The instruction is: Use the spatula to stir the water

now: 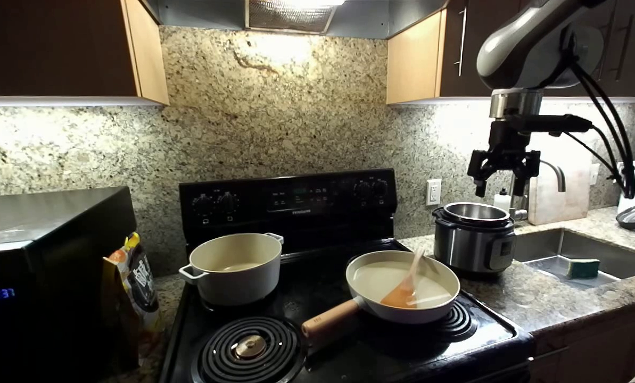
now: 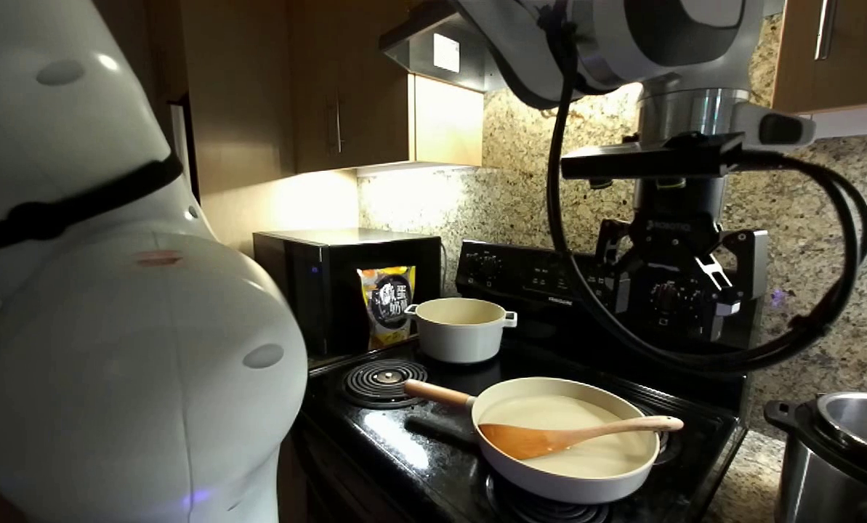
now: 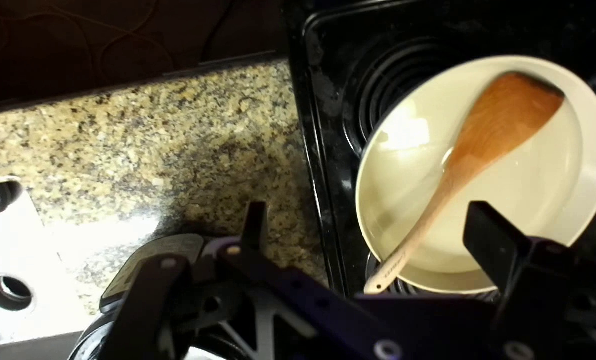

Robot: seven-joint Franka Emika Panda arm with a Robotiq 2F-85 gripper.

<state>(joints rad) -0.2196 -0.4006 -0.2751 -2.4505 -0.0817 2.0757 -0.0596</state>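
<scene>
A speckled granite backsplash [image 1: 274, 117] rises behind the black stove [image 1: 314, 282]. Wall cabinets [image 1: 56, 48] with bar handles [image 1: 462, 42] and pale side panels [image 1: 413, 69] flank the range hood [image 1: 288, 18]. The hood lamp [image 1: 312, 2] is lit; bright patches show on the backsplash below the hood and cabinets. An outlet [image 1: 433, 192] is mounted beside the stove. The granite countertop [image 1: 514, 295] carries a recessed steel sink [image 1: 610, 247]; base cabinets [image 1: 604, 330] are fitted below. The wrist view shows a dark, indistinct area [image 3: 103, 50] past the countertop edge.
</scene>
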